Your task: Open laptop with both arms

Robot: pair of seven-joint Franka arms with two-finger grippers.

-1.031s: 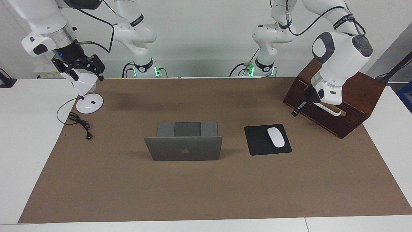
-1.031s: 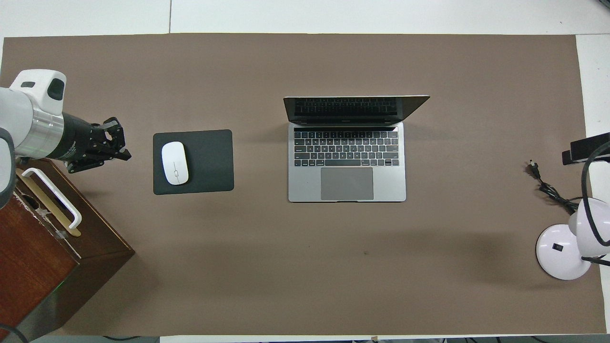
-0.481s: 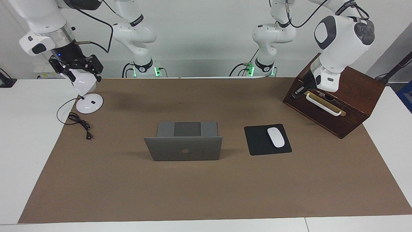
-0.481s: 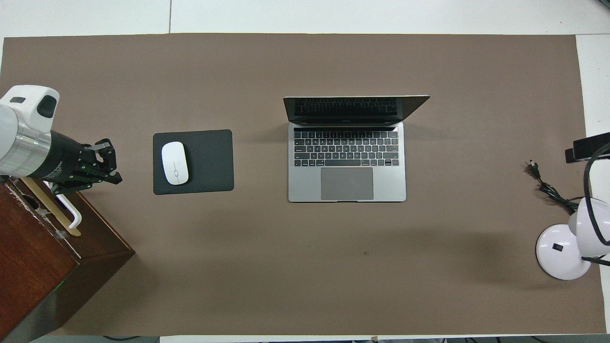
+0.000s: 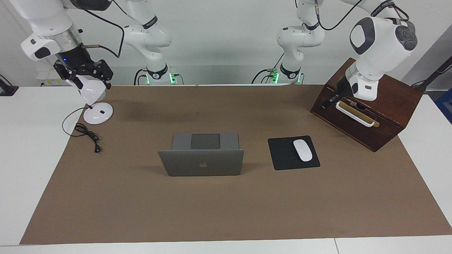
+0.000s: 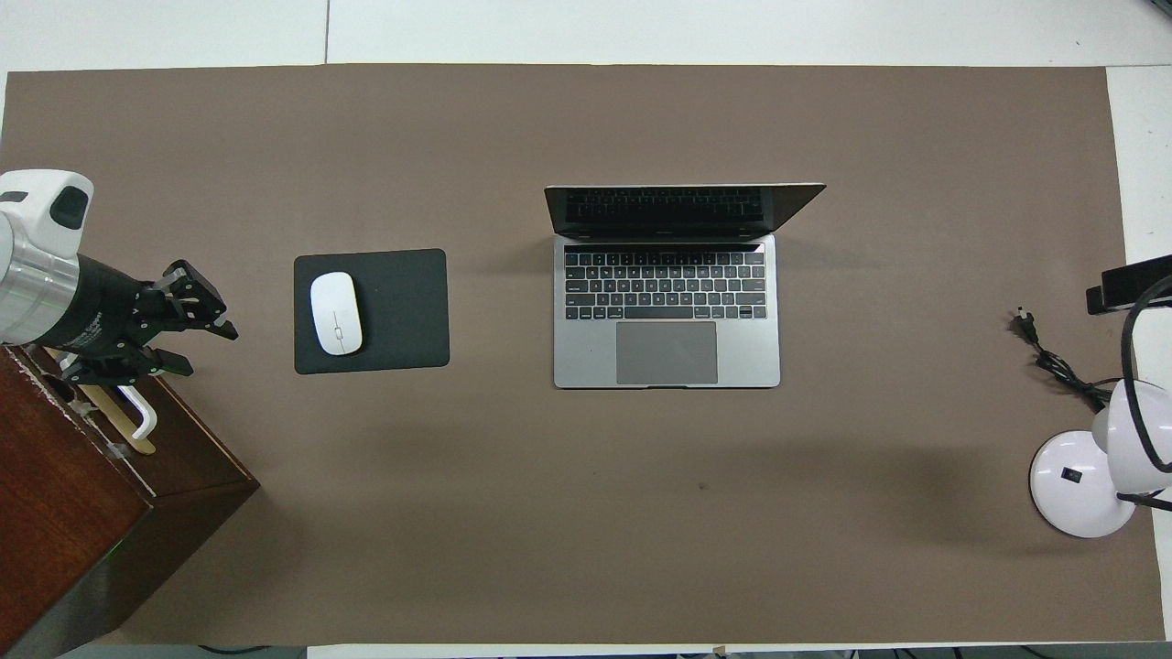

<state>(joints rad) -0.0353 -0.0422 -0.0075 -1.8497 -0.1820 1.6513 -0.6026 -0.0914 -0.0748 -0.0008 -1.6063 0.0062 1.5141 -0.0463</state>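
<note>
Laptop (image 5: 201, 160) (image 6: 667, 293) — silver-grey, lid raised upright, dark keyboard exposed; sits mid-mat, well apart from both grippers, roughly between them.

Left gripper (image 5: 326, 103) (image 6: 190, 337) — fingers spread apart, holding nothing; in the air over the wooden box (image 5: 367, 106) (image 6: 82, 494), at the end of its white handle (image 5: 354, 114) (image 6: 137, 416). Black mouse pad (image 5: 293, 152) (image 6: 403, 311) with white mouse (image 5: 302, 150) (image 6: 335, 313) lies between this gripper and the laptop.

Right gripper (image 5: 90, 76) — fingers spread wide, empty; over the white desk lamp (image 5: 94, 102) (image 6: 1090, 467), whose black cord (image 5: 86, 134) (image 6: 1053, 361) trails on the brown mat (image 5: 226, 211) (image 6: 586, 549) below.
</note>
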